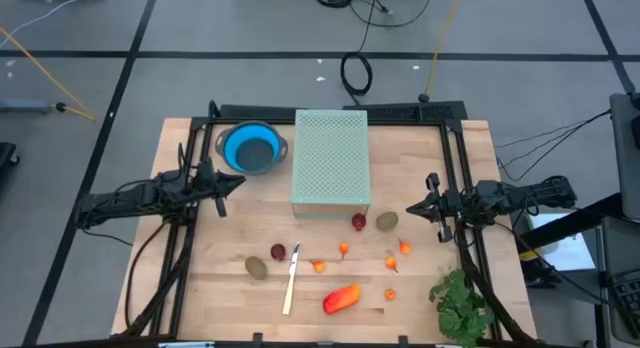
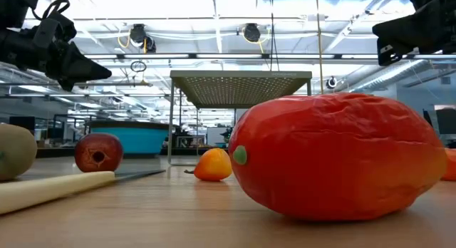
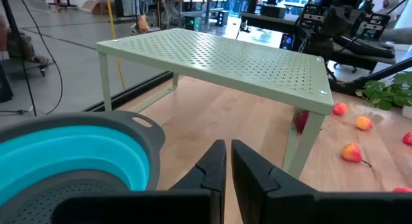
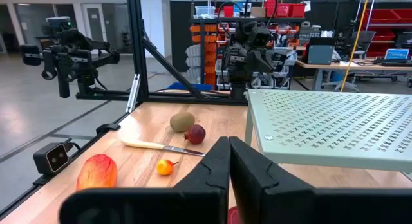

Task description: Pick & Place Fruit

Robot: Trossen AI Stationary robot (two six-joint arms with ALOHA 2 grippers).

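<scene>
Fruit lies seemingly diagonal, long axis toward the knife.

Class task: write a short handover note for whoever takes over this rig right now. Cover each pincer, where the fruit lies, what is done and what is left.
Left pincer: shut, empty, beside the blue colander.
Right pincer: shut, empty, near the kiwi by the green perforated stand.
Fruit: all loose on the table; red-orange oblong fruit at the front, second kiwi beside the knife, small orange pieces scattered between.
Done: nothing in the colander.
Left: every piece.
</scene>
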